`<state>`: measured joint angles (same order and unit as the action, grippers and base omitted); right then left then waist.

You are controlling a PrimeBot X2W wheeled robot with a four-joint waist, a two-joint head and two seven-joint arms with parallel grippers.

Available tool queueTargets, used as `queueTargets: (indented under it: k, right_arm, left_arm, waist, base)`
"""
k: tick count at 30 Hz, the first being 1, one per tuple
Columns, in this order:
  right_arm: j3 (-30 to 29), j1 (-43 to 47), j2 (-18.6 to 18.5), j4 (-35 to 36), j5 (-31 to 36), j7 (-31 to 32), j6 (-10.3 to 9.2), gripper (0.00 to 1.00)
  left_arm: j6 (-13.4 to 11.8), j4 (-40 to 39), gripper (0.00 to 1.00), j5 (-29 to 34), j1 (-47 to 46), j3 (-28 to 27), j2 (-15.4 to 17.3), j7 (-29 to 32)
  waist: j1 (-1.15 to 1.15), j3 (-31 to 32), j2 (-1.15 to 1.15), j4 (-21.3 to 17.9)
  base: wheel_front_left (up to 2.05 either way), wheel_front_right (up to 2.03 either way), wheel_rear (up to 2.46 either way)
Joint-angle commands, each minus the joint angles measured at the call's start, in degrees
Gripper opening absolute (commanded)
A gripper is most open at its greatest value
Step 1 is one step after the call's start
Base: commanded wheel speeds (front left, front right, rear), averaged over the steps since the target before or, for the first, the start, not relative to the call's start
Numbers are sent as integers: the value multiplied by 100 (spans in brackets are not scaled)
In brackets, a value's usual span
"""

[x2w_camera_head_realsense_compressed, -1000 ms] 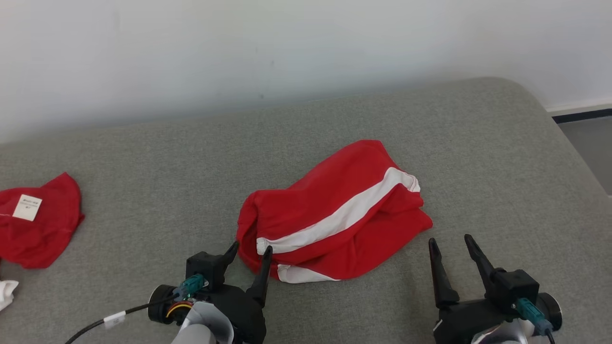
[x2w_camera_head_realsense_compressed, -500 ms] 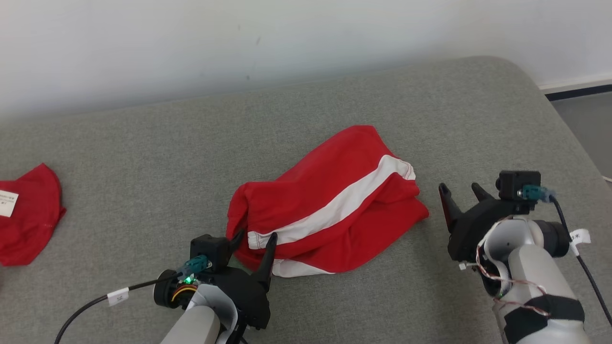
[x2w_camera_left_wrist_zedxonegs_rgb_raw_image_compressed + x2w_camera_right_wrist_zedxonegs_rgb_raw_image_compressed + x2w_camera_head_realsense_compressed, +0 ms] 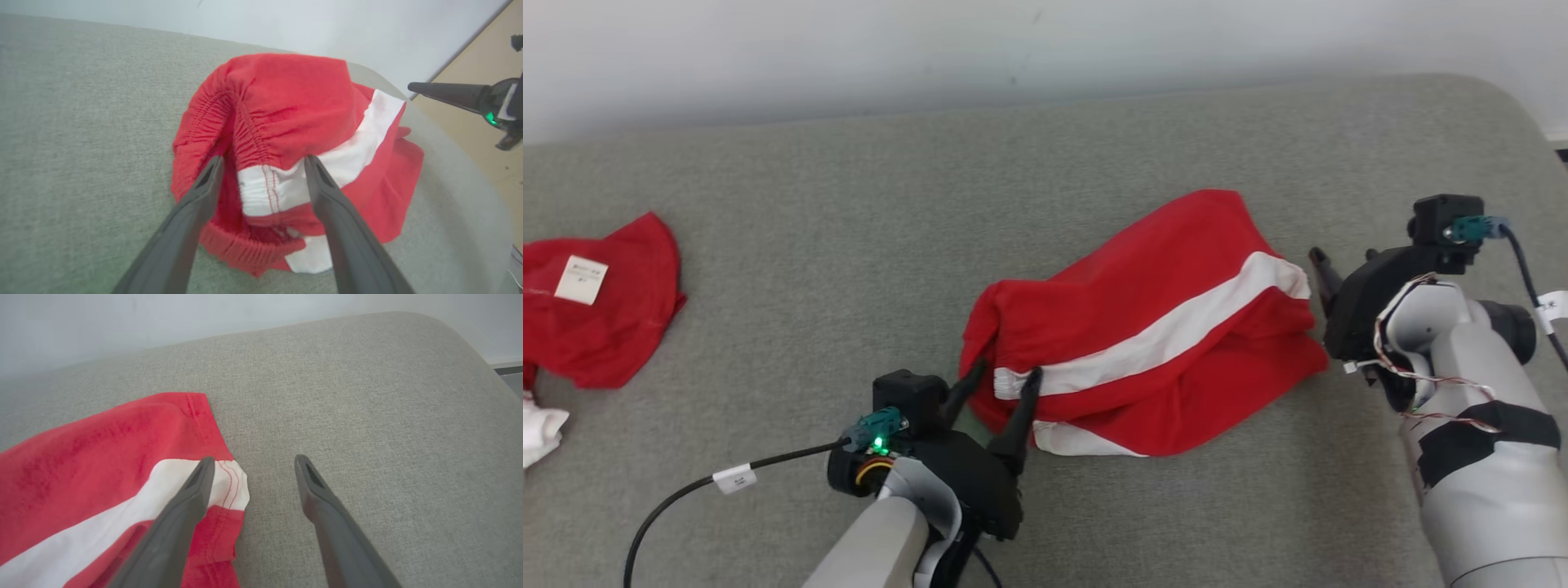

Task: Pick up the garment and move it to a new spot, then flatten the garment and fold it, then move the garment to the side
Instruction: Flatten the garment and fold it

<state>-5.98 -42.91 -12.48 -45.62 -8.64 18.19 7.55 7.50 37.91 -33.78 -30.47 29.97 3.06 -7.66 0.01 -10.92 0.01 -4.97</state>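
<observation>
The garment [image 3: 1143, 327] is a pair of red shorts with a white side stripe, lying crumpled on the grey fabric surface [image 3: 849, 204]. My left gripper [image 3: 1006, 369] is open at its near left end. In the left wrist view the garment [image 3: 286, 102] has the white end of its elastic waistband between the spread fingers of the left gripper [image 3: 263, 160]. My right gripper [image 3: 1342, 257] is open at the garment's right end. In the right wrist view the right gripper [image 3: 255, 458] has one finger over the hem corner of the garment [image 3: 102, 457] and the other over bare surface.
A second red cloth [image 3: 596, 302] with a white label lies at the far left, with a white cloth [image 3: 539, 429] below it. A pale wall [image 3: 931, 49] runs along the back. The surface rounds off at the right [image 3: 470, 343].
My right arm has swung forward to the garment's right end. The left gripper has edged onto the waistband. The head camera has shifted. Both grippers stay open.
</observation>
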Motion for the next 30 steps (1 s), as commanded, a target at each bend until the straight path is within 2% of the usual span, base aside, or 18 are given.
queueTargets:
  k: [1, 6, 10, 15, 23, 30]
  right_arm:
    - [-14, -71, -65, -33, -12, -21, -13, 100]
    - [6, -102, -193, -130, -72, -141, -13, 100]
    - [48, -103, -247, -186, -71, -172, -13, 100]
    - [107, -168, -135, -292, -13, -191, -13, 100]
    - [188, -247, -180, -459, -77, -304, -13, 100]
    - [220, -315, -192, -637, -83, -396, -13, 100]
  left_arm:
    - [-8, -112, 100, -130, 102, 50, 32, 33]
    - [-7, -744, 100, -582, 350, 337, 339, 160]
    - [-7, -938, 100, -715, 489, 314, 590, 234]
    - [-78, -891, 100, -580, 310, 381, 592, 203]
    - [-159, -924, 100, -282, 160, 610, 572, 164]
    - [-158, -752, 100, -599, 131, 562, 500, 425]
  waist:
    - [-1, -123, -1, 170]
    - [-1, -146, -1, 271]
    - [-1, -138, -1, 255]
    - [-1, -164, -1, 195]
    - [-1, -187, -1, 155]
    - [-1, -222, -1, 146]
  base:
    - [0, 0, 0]
    - [0, 0, 0]
    - [0, 0, 0]
    - [0, 0, 0]
    - [0, 0, 0]
    - [0, 0, 0]
